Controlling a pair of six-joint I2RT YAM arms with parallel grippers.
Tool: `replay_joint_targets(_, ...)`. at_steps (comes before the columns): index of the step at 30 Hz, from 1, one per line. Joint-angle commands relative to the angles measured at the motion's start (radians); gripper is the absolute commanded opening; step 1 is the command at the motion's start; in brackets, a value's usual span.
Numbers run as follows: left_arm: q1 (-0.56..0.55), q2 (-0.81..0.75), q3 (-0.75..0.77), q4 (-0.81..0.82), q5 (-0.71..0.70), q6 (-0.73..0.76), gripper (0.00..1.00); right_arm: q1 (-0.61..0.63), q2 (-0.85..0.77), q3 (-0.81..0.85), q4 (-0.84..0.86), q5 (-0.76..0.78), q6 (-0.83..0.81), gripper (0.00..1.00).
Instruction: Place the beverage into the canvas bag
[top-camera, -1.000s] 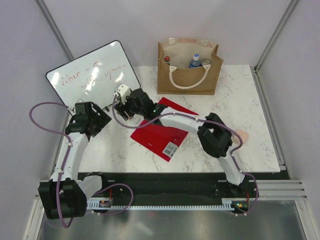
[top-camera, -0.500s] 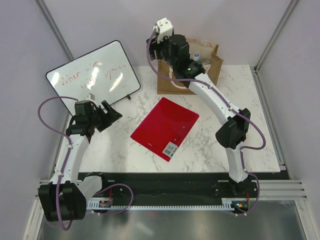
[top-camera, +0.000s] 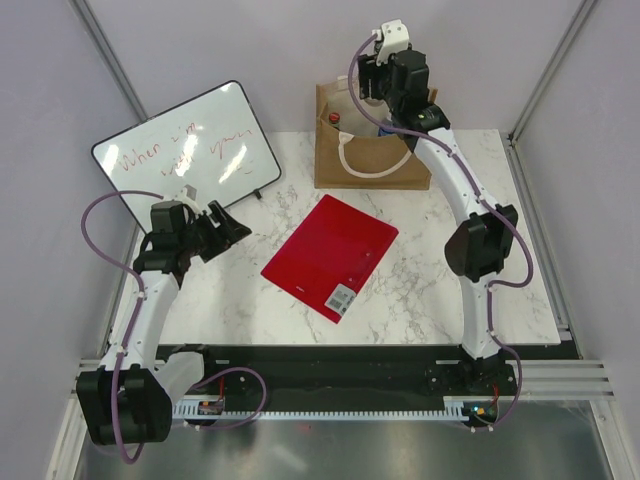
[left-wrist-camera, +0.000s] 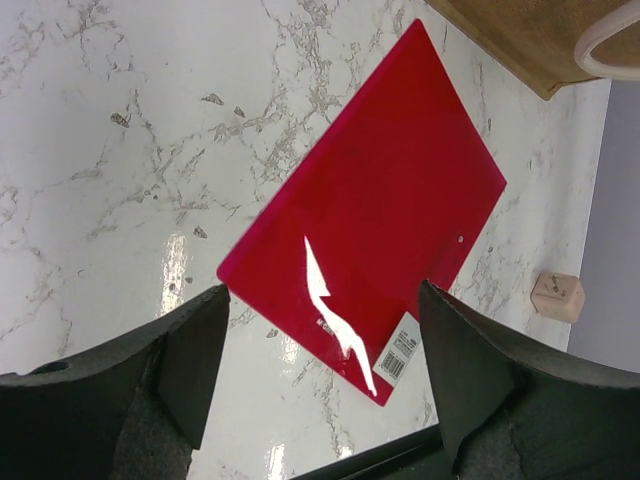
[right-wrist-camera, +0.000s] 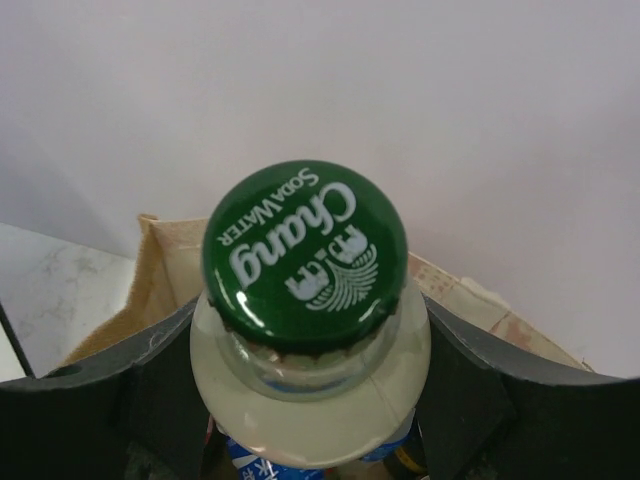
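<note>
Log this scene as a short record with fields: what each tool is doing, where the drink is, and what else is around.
right tool: shut on the soda water bottle, green cap up
drink position: held above the open top of the canvas bag, not yet released
left tool: open, empty, above the table facing the red folder
bag contents: a red-capped bottle shows inside
other items: whiteboard at left rear; small pale block on the table

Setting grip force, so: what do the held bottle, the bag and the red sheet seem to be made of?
Bottle: clear neck, likely glass; its cap looks like glossy green painted metal with a crimped edge. Canvas bag: matte tan woven fabric, coarse weave. Red sheet: smooth and glossy, probably plastic, since it mirrors a glare streak.
</note>
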Motion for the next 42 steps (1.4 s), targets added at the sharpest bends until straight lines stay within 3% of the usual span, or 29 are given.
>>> replay_joint_targets(1,-0.004,-0.019,-0.005,0.033,0.028,0.039,0.83,-0.036,0.017,0.064,0.166,-0.060,0.038,0.00)
replay_joint_targets(12,-0.002,-0.013,-0.005,0.035,0.031,0.041,0.82,-0.075,0.095,-0.063,0.254,-0.103,0.076,0.00)
replay_joint_targets(31,-0.004,-0.012,-0.005,0.035,0.031,0.039,0.83,-0.072,0.198,-0.126,0.285,-0.182,0.098,0.00)
replay_joint_targets(42,-0.002,-0.015,-0.005,0.035,0.030,0.039,0.83,-0.069,0.186,-0.144,0.238,0.015,0.014,0.00)
